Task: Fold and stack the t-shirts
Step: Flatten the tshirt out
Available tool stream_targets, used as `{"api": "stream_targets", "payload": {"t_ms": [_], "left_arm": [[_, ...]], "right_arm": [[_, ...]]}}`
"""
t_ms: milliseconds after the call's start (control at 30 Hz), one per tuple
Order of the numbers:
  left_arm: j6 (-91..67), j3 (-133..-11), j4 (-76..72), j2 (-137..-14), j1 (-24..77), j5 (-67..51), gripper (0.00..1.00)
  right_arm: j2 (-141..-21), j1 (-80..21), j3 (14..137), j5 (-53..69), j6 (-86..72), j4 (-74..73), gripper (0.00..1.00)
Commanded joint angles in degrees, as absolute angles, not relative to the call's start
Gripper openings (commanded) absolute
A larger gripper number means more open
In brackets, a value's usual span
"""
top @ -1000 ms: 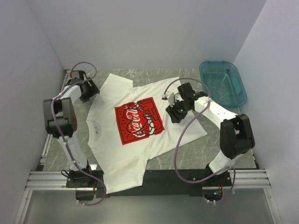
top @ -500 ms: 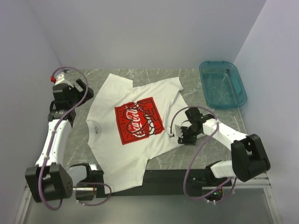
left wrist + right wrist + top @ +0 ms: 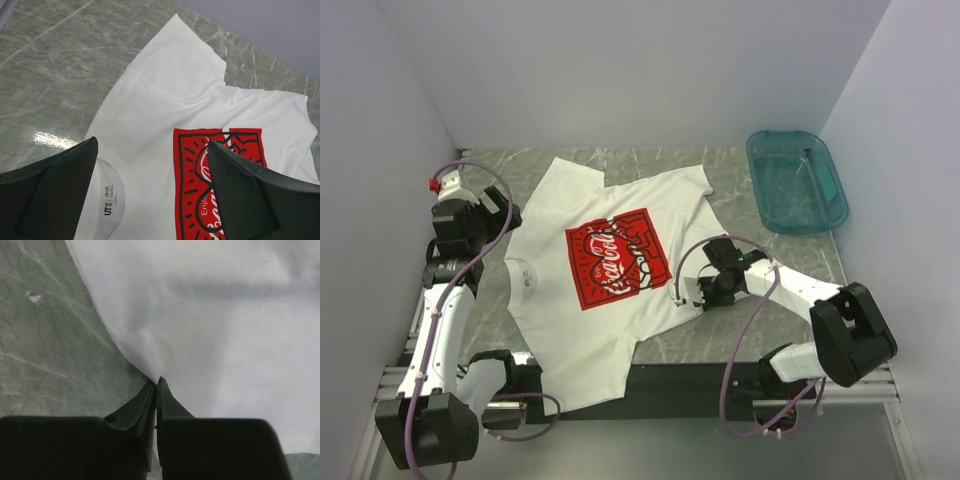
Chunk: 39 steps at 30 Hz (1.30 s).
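Observation:
A white t-shirt [image 3: 560, 300] with a red square Coca-Cola print [image 3: 618, 258] lies spread flat on the marble table [image 3: 620, 158], collar to the left. Its near sleeve hangs over the table's front edge. My left gripper [image 3: 498, 215] hovers open above the shirt's left side. In the left wrist view it [image 3: 151, 144] frames the t-shirt [image 3: 165, 100], with the collar label [image 3: 107, 200] beside its left finger and nothing between its fingers. My right gripper [image 3: 694, 291] is low at the shirt's right hem. In the right wrist view it [image 3: 157, 381] is shut on the edge of the t-shirt [image 3: 225, 315].
A teal plastic basin [image 3: 797, 180] stands at the far right corner of the table. White walls enclose the left, back and right sides. A black strip and metal rails [image 3: 650, 385] run along the near edge by the arm bases. Bare marble [image 3: 50, 340] lies beside the hem.
The right gripper moved from the shirt's right middle down to the near-right hem and shut on the cloth. The left arm rose at the far-left corner and its gripper opened a little wider.

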<state>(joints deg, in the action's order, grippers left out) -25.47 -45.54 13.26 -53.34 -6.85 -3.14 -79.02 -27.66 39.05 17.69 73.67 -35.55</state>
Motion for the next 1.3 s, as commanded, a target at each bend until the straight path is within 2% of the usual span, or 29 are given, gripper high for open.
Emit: {"api": "stream_targets", "payload": {"t_ms": [0, 367, 533, 700, 733, 800, 833, 1000, 1067, 1167, 1200, 1267], "left_arm": [[-23.7, -45.6, 11.9, -52.3, -6.2, -2.9, 0.97], [-23.6, -45.3, 10.7, -51.9, -4.7, -6.8, 0.97], [-23.1, -45.1, 10.5, -51.4, -3.3, -6.6, 0.97], [-23.1, -45.0, 10.7, -51.9, -1.8, -6.7, 0.96], [-23.0, -45.1, 10.7, -52.0, -1.5, -6.8, 0.97], [-23.1, -45.1, 10.4, -52.3, -1.2, -7.0, 0.97], [-23.2, -45.1, 10.2, -52.9, -1.2, -7.8, 0.97], [-24.7, -48.4, 9.4, -58.7, -1.2, -11.3, 0.94], [-26.2, -51.1, 12.0, -63.8, -1.2, -12.1, 0.92], [-29.5, -54.1, 15.7, -68.5, -1.2, -13.0, 0.85], [-30.7, -53.8, 16.9, -68.9, -1.2, -12.7, 0.81], [-34.5, -50.3, 18.8, -67.9, -1.2, -13.2, 0.81]], "right_arm": [[-74.9, -28.8, 35.9, 13.5, 76.1, -40.3, 0.04], [-47.5, -29.4, 36.8, 9.8, 82.6, -72.8, 0.02], [-37.6, -28.7, 37.4, 6.9, 82.3, -75.3, 0.0], [-36.6, -28.6, 38.0, 6.2, 82.2, -75.9, 0.0], [-37.6, -28.7, 38.0, 6.2, 82.0, -76.0, 0.05], [-38.5, -28.7, 38.2, 7.4, 79.2, -74.0, 0.38], [-39.4, -28.7, 38.8, 8.3, 78.0, -72.7, 0.61], [-43.7, -28.1, 43.1, 11.4, 62.5, -54.0, 0.71], [-50.0, -28.0, 46.6, 12.5, 56.0, -45.4, 0.71], [-60.2, -26.5, 54.2, 17.6, 39.3, -40.6, 0.67], [-62.8, -25.7, 56.1, 19.9, 37.5, -40.2, 0.65], [-67.8, -24.4, 59.4, 25.0, 33.1, -37.6, 0.64]]}}
